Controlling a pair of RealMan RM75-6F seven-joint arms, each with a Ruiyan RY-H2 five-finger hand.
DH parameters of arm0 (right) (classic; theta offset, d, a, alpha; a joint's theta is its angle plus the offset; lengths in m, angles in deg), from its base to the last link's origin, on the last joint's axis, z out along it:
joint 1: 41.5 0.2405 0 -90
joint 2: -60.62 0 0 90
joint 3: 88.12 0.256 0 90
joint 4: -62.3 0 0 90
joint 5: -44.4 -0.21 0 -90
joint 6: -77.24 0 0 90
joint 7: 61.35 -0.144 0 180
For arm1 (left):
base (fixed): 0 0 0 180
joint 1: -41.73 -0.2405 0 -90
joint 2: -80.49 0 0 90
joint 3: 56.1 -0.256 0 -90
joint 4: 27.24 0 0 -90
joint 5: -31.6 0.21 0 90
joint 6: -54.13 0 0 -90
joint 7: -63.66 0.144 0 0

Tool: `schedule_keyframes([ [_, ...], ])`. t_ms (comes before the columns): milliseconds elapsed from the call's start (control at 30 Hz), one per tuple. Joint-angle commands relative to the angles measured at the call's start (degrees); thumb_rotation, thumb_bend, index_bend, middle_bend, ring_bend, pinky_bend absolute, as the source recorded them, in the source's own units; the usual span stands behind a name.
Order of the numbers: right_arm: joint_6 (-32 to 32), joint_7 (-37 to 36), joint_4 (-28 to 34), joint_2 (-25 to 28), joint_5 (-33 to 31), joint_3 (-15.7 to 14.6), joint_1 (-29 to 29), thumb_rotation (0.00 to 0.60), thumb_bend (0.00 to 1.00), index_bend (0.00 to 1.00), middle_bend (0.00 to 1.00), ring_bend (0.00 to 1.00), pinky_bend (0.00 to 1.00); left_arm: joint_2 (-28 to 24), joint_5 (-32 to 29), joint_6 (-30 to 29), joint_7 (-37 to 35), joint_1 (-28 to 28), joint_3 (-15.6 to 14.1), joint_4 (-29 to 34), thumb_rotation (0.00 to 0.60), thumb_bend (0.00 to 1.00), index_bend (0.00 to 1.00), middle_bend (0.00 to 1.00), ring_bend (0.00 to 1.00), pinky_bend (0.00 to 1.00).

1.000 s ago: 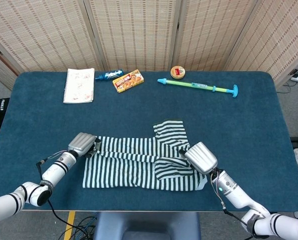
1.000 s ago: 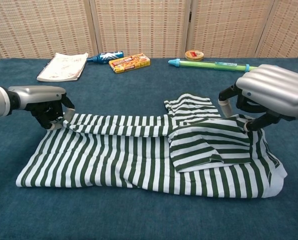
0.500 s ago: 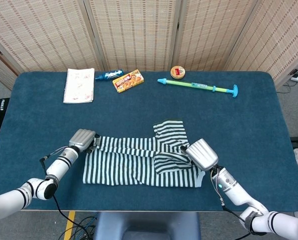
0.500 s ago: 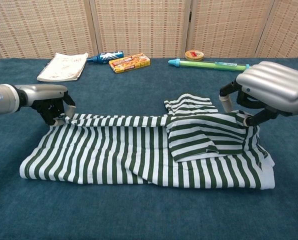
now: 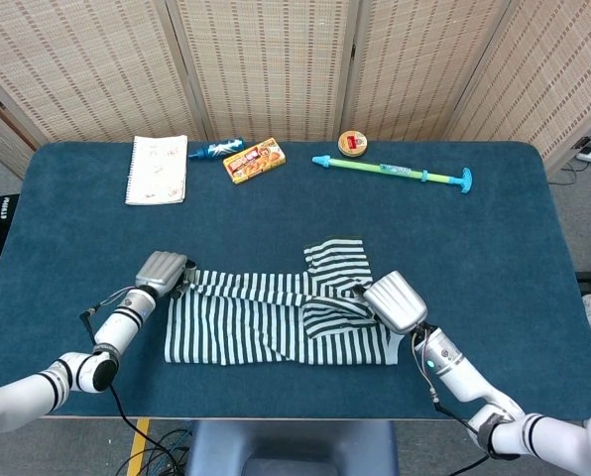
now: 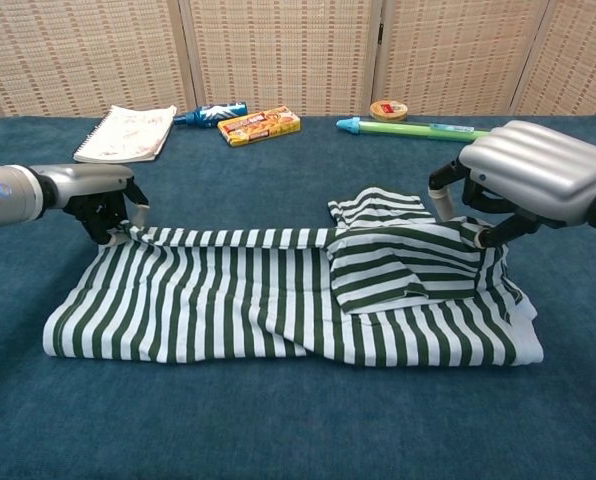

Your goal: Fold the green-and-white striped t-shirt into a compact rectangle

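Both robot hands, left (image 6: 106,208) and right (image 6: 498,200), pinched the soft, limp green-and-white striped cotton t-shirt (image 6: 278,300) at its far edge corners; likely light, drapey.

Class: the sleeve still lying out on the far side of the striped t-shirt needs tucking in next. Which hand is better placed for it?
Probably the right hand: it holds the t-shirt just beside the sleeve. The left hand grips the opposite end, far from it.

bright, even overhead light fills both views, leaving only faint soft shadows on the dark blue felt-covered table (image 5: 474,258). a mild sheen sits on the silver ribbed right hand (image 6: 533,180) (chest view). focus is sharp throughout, with slight wide-angle bending at the edges.
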Motion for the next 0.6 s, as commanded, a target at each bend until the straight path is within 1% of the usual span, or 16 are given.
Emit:
schedule_keyframes([
  [33,0.09,-0.06,-0.72,-0.46,-0.36,0.24,0.26,0.6,0.6,0.69,1.0,1.0,1.0,0.27,-0.62,-1.58,0.54,-0.43,0.29,0.2,0.6,0.46,0.18,0.89,0.79,0.93],
  [133,0.08,-0.34,-1.8,-1.01,-0.61,0.42,0.54,0.6,0.6,0.69,1.0,1.0,1.0,0.09,-0.89,-3.03,0.85,-1.0,0.46,0.86,0.6,0.4,0.03,0.88,0.79,0.93],
  [200,0.12,-0.47,-2.56,-1.36,-0.67,0.46,0.75,0.6,0.6,0.69,1.0,1.0,1.0,-0.1,-0.98,-3.85,0.96,-1.4,0.51,1.39,0.6,0.38,0.0,0.88,0.79,0.93],
  [333,0.47,-0.98,-4.28,-2.24,-1.1,0.47,1.07,0.6,0.6,0.69,1.0,1.0,1.0,-0.36,-1.13,-5.54,1.55,-2.23,0.45,2.48,0.6,0.36,0.0,0.88,0.79,0.93],
  [600,1.25,-2.48,-8.23,-4.37,-2.29,1.22,2.2,0.6,0.6,0.69,1.0,1.0,1.0,-0.97,0.05,-8.67,0.71,-3.67,1.09,4.66,0.6,0.35,0.0,0.88,0.79,0.93],
])
